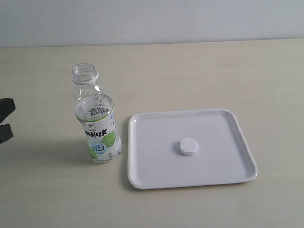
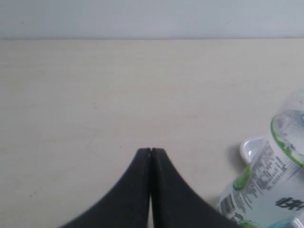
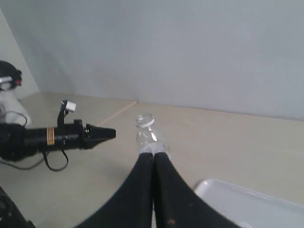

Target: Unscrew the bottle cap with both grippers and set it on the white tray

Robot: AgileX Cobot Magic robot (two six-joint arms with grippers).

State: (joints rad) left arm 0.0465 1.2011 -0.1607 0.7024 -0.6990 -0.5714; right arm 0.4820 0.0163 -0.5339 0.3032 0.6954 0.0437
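Your bottle cap [image 1: 188, 147] lies flat at the centre of the white tray [image 1: 142, 176]. The uncapped bottle [image 1: 96, 128] stands upright at the tray's nine o'clock, just beside it. Left gripper [image 2: 151, 151] and right gripper [image 3: 153, 154] are both clenched and empty.

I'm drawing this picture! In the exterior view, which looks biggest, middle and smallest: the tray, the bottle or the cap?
Largest: white tray.
Next: bottle.
Smallest: bottle cap, clearly the tiniest.
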